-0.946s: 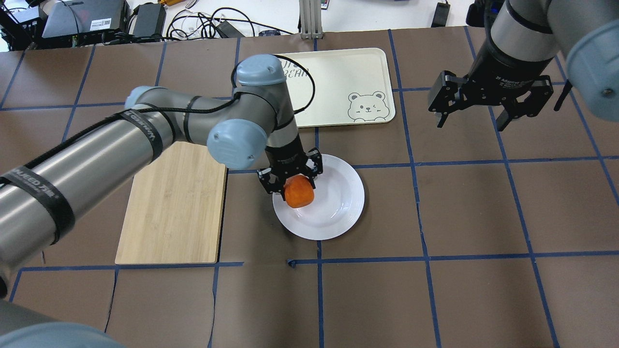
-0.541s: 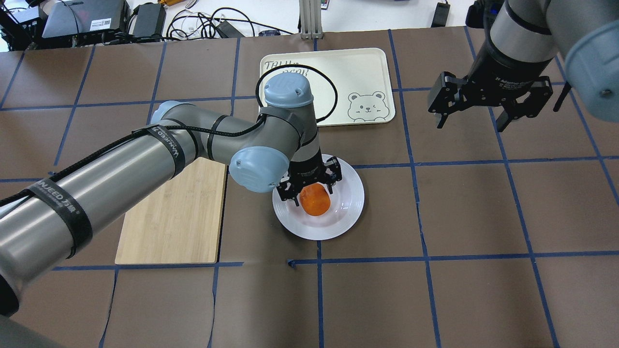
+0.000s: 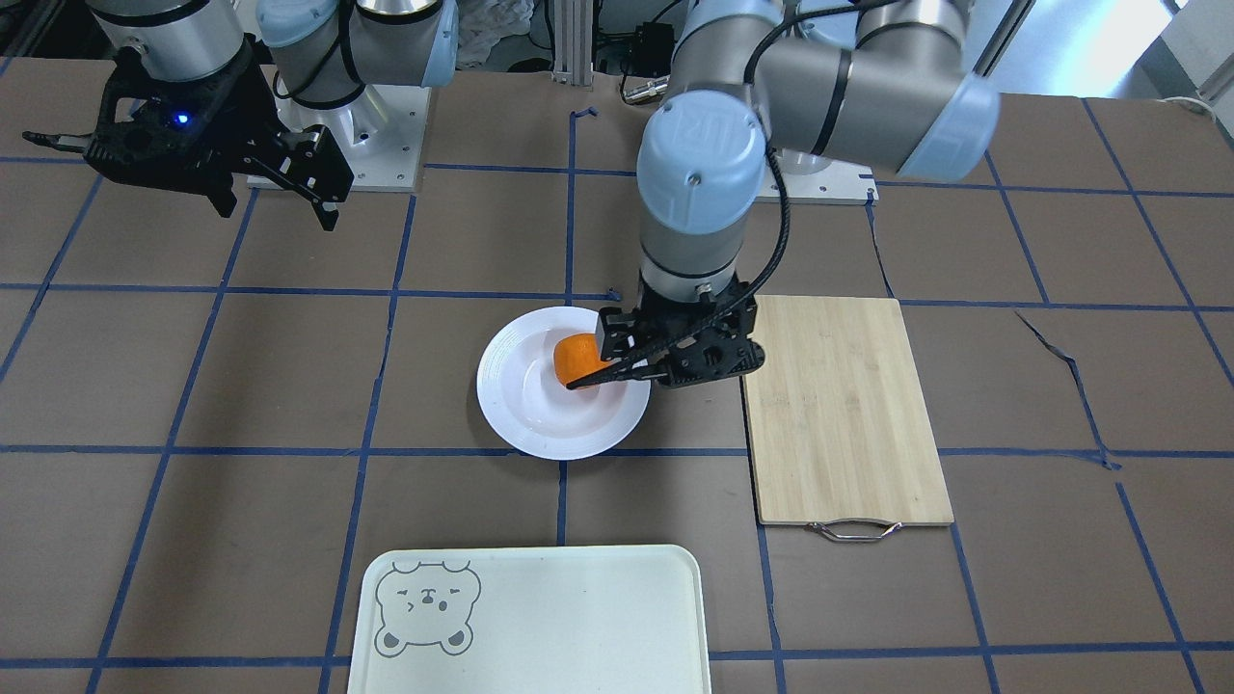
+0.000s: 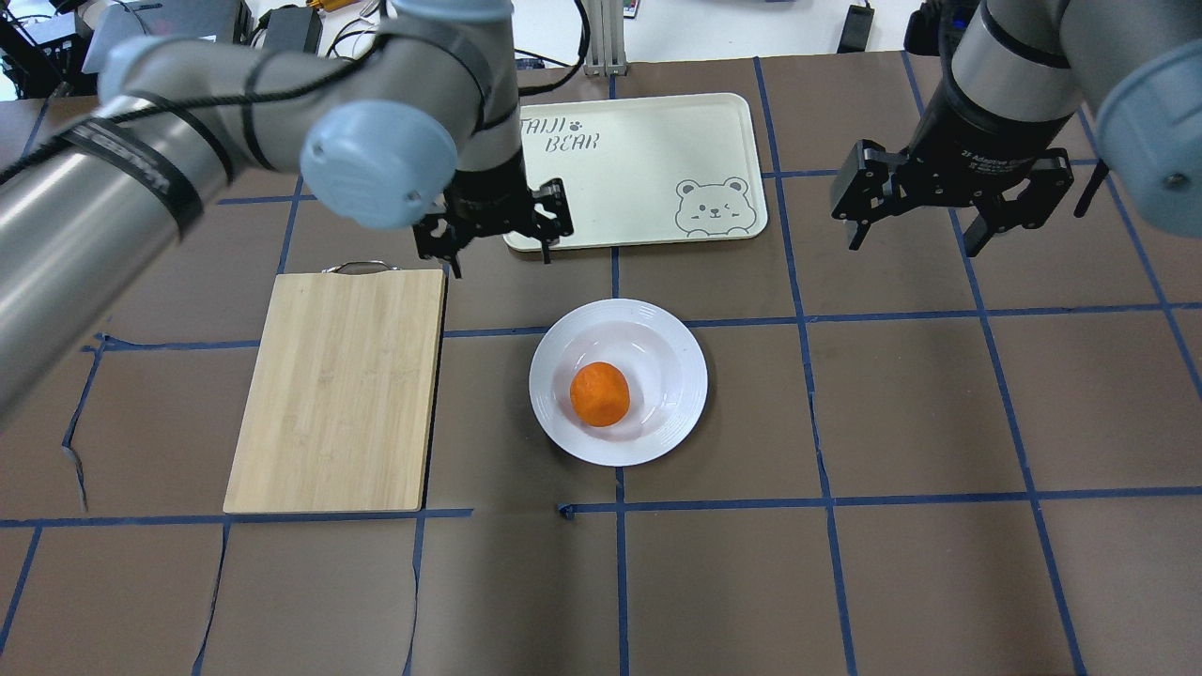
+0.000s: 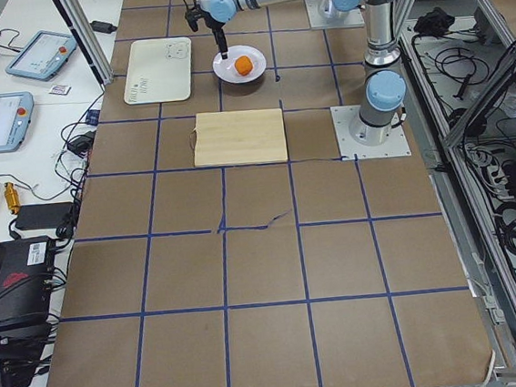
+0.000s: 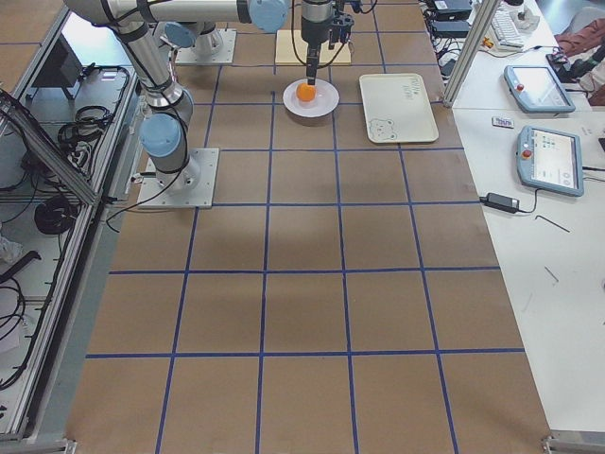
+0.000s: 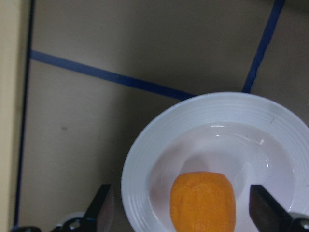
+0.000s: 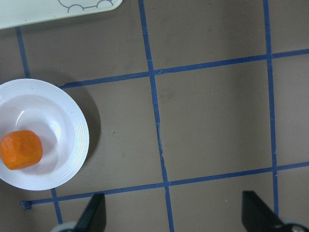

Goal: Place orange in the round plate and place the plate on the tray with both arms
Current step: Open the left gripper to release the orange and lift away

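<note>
The orange rests free in the sunken centre of the round plate, mid-table. In the front view the orange sits in the plate. My left gripper hangs open well above the plate's left side, holding nothing. In the left wrist view its fingers stand wide apart on either side of the orange far below. The cream tray with the bear face lies just beyond the plate. My right gripper hovers open and empty to the plate's far right.
A wooden cutting board with a metal handle lies left of the plate. Cables and devices crowd the table's far edge. Brown paper with blue tape lines covers the table.
My left gripper has opened, let go of the orange and risen off the plate. The orange now rests in the plate. The right arm has not moved.
</note>
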Available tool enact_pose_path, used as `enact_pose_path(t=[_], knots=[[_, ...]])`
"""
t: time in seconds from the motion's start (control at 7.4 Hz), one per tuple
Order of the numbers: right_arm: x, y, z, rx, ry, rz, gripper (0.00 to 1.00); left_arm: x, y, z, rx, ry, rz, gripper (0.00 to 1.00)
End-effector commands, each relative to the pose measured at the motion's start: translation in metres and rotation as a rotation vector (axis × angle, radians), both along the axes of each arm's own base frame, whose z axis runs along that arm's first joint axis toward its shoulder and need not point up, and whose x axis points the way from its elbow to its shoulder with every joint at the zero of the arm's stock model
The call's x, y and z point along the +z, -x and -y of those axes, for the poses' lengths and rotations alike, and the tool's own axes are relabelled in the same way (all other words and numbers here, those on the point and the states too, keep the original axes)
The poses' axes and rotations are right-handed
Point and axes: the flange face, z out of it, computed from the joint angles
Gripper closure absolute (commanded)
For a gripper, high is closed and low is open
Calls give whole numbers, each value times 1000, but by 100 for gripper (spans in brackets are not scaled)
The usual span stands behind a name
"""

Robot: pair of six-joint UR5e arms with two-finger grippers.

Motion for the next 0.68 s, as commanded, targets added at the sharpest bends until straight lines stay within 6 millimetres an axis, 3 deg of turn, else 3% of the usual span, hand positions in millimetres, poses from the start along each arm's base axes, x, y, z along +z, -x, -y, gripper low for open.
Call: enact_pose_path(t=[0.0,0.14,0.27,0.41,0.54], knots=[[-6,1,0,0,-25,-10,0,119,-20,-23,-110,88,-6,0],[-6,1,0,0,-24,-13,0,147,-23,-43,-125,144,-19,0],[-6,1,2,-2,-14,-11,0,153,-25,-50,-143,175,-23,0],[-19,0,7,-5,-45,2,0,128,-29,-46,-152,202,-25,0],[-36,3,18,-43,-75,-2,0,124,-39,-57,-218,266,-26,0]])
